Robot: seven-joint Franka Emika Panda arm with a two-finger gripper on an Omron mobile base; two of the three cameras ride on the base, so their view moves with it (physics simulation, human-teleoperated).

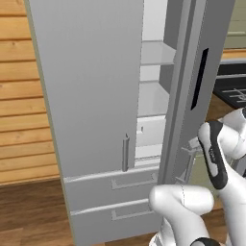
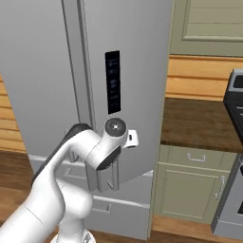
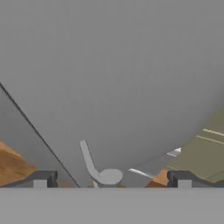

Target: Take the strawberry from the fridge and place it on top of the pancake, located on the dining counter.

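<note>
The light-grey fridge [image 1: 91,86] stands right in front of me. Its left door is closed and its right door [image 1: 192,72] is ajar. Through the gap I see pale shelves [image 1: 156,53]; the strawberry is hidden from here. My gripper [image 3: 112,179] is open and close against the right door's front. The upper end of the door's bar handle [image 3: 109,176] lies between the two wide-apart fingertips [image 3: 41,178], touching neither. In the right base view my wrist partly covers the hand beside the handle [image 2: 114,178]. The pancake and the dining counter are out of view.
Two fridge drawers [image 1: 115,185] sit below the doors. Right of the fridge run a dark wooden worktop [image 2: 199,123] over green cabinets [image 2: 190,190], then a stove [image 2: 235,95]. A wood-plank wall [image 1: 19,96] is to the left, and a wooden floor [image 1: 29,211] lies below.
</note>
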